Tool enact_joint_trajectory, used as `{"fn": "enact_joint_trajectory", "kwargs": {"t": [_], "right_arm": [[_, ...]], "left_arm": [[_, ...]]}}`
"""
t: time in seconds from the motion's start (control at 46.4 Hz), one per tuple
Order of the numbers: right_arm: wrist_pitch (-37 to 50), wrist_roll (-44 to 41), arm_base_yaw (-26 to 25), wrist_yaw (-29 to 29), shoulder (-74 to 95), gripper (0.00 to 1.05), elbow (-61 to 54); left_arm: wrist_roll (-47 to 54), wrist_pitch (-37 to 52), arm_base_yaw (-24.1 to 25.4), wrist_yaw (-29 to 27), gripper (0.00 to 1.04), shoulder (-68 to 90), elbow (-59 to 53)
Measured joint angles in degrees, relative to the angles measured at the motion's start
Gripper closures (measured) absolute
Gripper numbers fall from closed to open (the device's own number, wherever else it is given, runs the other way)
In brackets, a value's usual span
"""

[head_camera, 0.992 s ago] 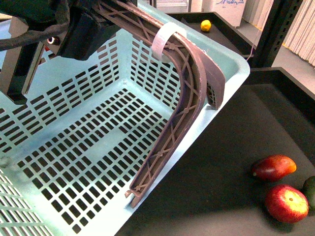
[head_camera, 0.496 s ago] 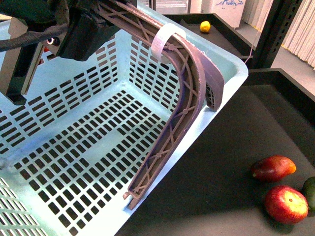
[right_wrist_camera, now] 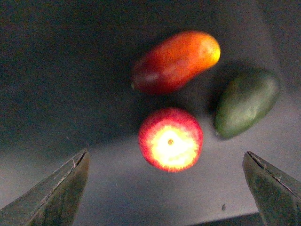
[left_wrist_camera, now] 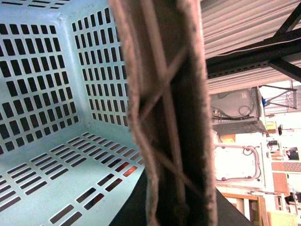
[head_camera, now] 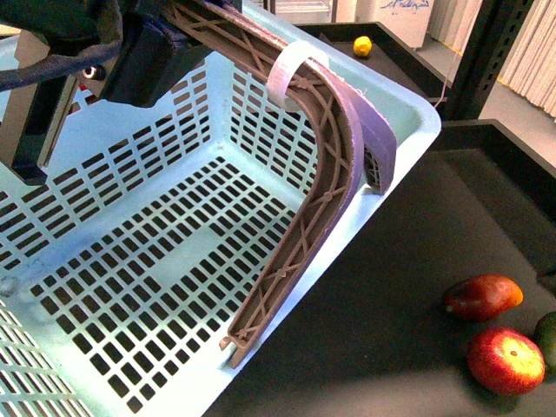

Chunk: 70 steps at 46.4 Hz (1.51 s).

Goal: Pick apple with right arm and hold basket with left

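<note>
Apple [head_camera: 506, 359]: on the black surface [head_camera: 408, 295], near its front right corner.
Left tool [head_camera: 152, 48]: clamped tight on the handle [head_camera: 334, 174] of the basket [head_camera: 408, 117].
Right tool [right_wrist_camera: 167, 151]: spread wide, holding nothing, over the apple.

Black left hand [head_camera: 161, 39], black cables [head_camera: 52, 68], flat grey finger [head_camera: 28, 109], dark wedge-tipped right hand [right_wrist_camera: 165, 157]
</note>
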Motion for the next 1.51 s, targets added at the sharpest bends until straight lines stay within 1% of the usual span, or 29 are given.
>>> {"fn": "enact_joint_trajectory", "kwargs": {"t": [0.129, 0.388, 0.712, 1.337, 1.359, 1.38, 1.423, 1.445, 1.51], "right_arm": [[0.4, -1.6, 0.0, 0.0, 7.0, 0.09, 2.5], [0.1, -3.8, 1.0, 0.0, 14.3, 0.09, 7.9], [0.0, -5.2, 1.5, 1.9, 26.3, 0.09, 13.4], [-3.3, -5.4, 1.0, 1.9, 34.7, 0.09, 20.2], [-3.3, -5.4, 1.0, 1.9, 34.8, 0.11, 20.3], [-3.3, -5.5, 0.9, 1.9, 34.8, 0.16, 20.3], [-3.3, -5.5, 0.7, 1.9, 34.8, 0.23, 20.3], [-3.3, -5.5, 0.6, 1.6, 34.8, 0.25, 20.3], [-3.1, -5.6, 0.1, 1.3, 34.7, 0.26, 19.9]], "left_arm": [[0.0, 0.0, 0.0, 0.0, 0.98, 0.2, 0.0], [0.0, 0.0, 0.0, 0.0, 0.98, 0.3, 0.0], [0.0, -0.2, 0.0, 0.0, 0.98, 0.3, 0.0], [0.0, -0.2, 0.0, 0.0, 0.98, 0.3, 0.0], [0.0, -0.2, 0.0, 0.0, 0.98, 0.3, 0.0], [0.0, -0.2, 0.0, 0.0, 0.98, 0.3, 0.0], [0.0, -0.2, 0.0, 0.0, 0.98, 0.3, 0.0], [0.0, -0.2, 0.0, 0.0, 0.98, 0.3, 0.0], [0.0, -0.2, 0.0, 0.0, 0.98, 0.3, 0.0]]}}
